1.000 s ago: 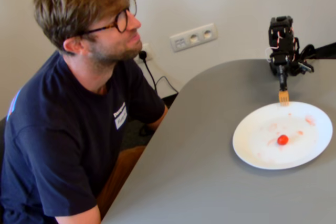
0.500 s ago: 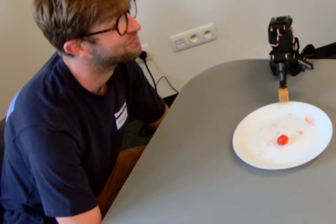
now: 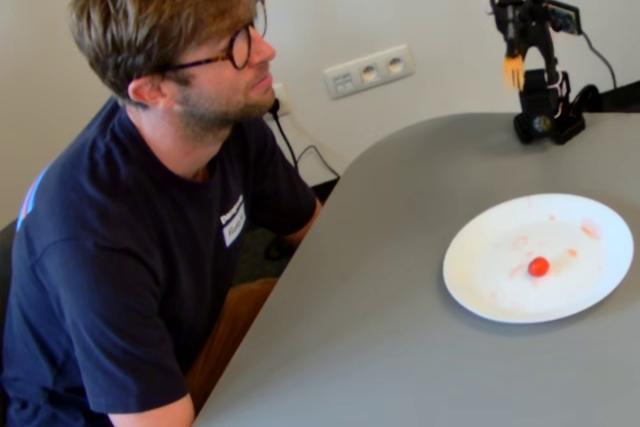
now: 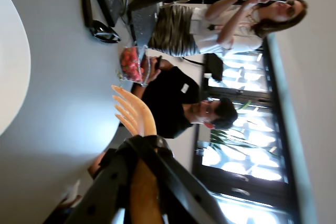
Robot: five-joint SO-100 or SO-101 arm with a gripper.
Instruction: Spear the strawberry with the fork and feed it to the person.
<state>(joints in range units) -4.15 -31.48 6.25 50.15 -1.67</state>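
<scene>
Grey desk [image 3: 400, 347] is carrying a white plate [image 3: 470, 287] where the strawberry [image 3: 538, 266] is lying, well below and in front of the raised arm, whose jaws are pinching the fork [image 3: 513, 71], tines pointing down.

The table [image 3: 400, 277] is smooth, matt grey. The plate [image 3: 500, 292] looks glossy white, perhaps ceramic. The fork [image 4: 135, 113] seems light brown wood, the gripper [image 4: 137, 150] black plastic. The strawberry [image 3: 538, 266] shines slightly.
</scene>
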